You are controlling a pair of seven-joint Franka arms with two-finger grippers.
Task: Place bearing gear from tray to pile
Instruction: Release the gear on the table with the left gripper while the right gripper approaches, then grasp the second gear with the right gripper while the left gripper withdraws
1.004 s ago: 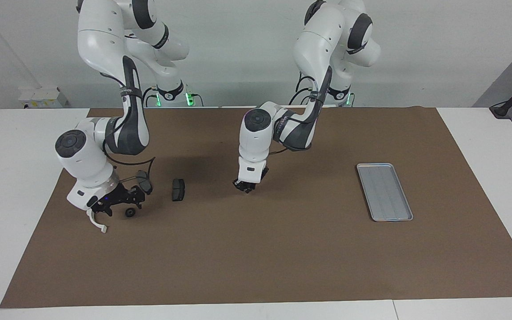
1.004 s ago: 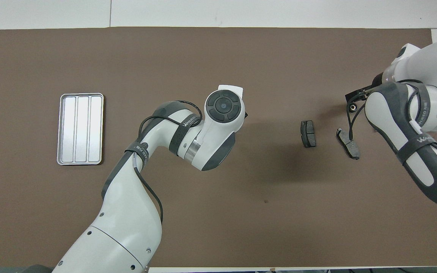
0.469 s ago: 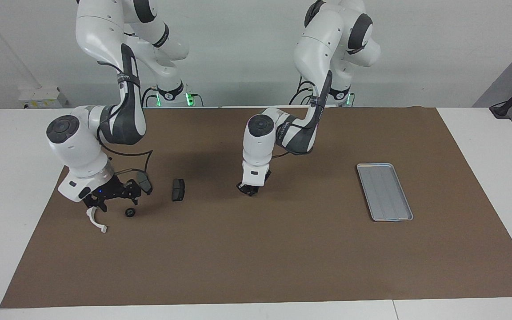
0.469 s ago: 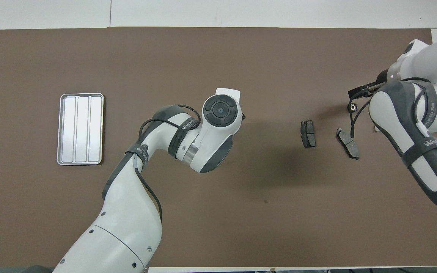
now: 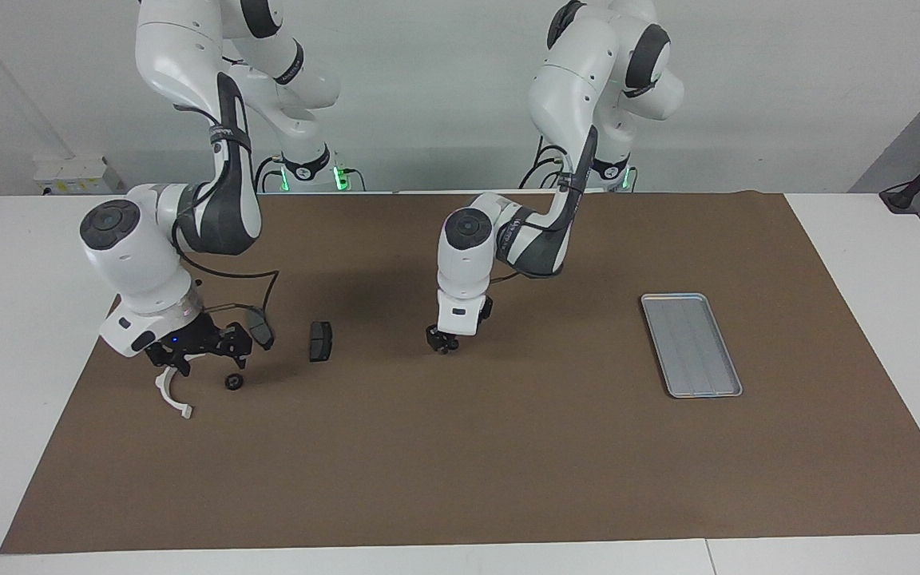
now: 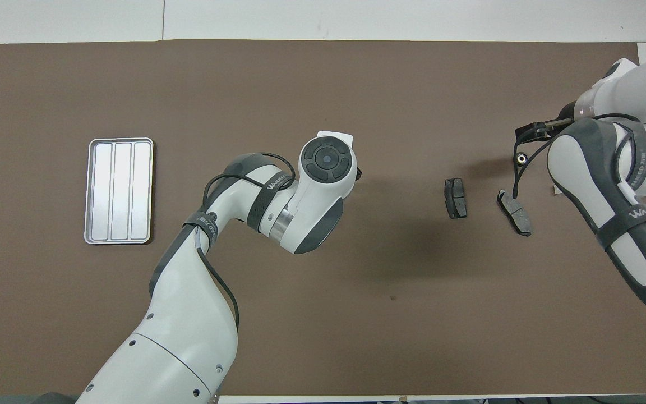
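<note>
The bearing gear (image 5: 232, 382) (image 6: 520, 159), a small dark ring, lies on the brown mat in the pile, beside the white half-ring bracket (image 5: 172, 397) and two dark brake pads (image 5: 320, 341) (image 5: 260, 329). My right gripper (image 5: 203, 359) hangs open well above the mat between the bracket and the gear, holding nothing. The silver tray (image 5: 691, 343) (image 6: 119, 191) sits bare at the left arm's end of the table. My left gripper (image 5: 443, 343) points down low over the middle of the mat with nothing in it; the overhead view hides it under its wrist.
The brown mat (image 5: 508, 463) covers most of the white table. In the overhead view the brake pads (image 6: 456, 198) (image 6: 515, 212) lie side by side, nearer to the robots than the gear. The right arm's forearm hangs over the bracket there.
The right gripper has risen a little, and the gear has stayed in place. The left arm's hand has shifted slightly and straightened.
</note>
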